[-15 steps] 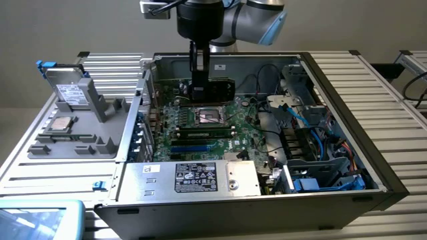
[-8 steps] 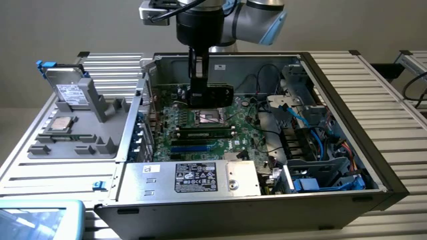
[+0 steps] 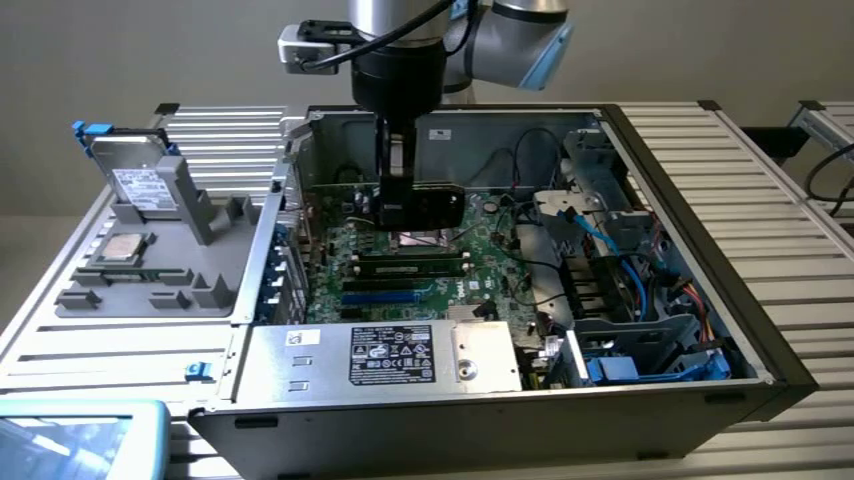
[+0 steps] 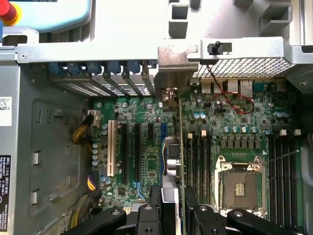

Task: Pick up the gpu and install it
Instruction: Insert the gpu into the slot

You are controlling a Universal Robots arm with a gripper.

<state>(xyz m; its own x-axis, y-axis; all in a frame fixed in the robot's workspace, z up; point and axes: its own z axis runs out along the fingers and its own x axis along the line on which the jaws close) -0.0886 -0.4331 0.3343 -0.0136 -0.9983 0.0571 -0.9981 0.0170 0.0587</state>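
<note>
On the exterior view's left a grey tray (image 3: 147, 270) sits on the slatted counter (image 3: 774, 150), carrying an upright hard drive (image 3: 134, 172) and a small square silver chip (image 3: 123, 248). To its right stands the open computer case (image 3: 534, 415). The gpu (image 3: 420, 208) hangs inside it, above the green motherboard (image 3: 494, 285) and clear of it, not seated. In the wrist view the gpu (image 4: 169, 156) is seen edge-on, its silver bracket (image 4: 177, 68) toward the rear slot openings, and it runs over the expansion slots (image 4: 124, 152). The empty processor socket (image 4: 239, 183) lies off to one side. The black fingers (image 4: 146, 218) are closed on the gpu, one on each flat face. It looks stiff and fairly light, but fragile: the board's small parts and its contact edge should not be squeezed or knocked. The flat faces near the middle look like the safest hold, though the smooth black cooler may slip under a weak grip. Further right, loose cables (image 3: 627, 270) crowd the drive bays.
</note>
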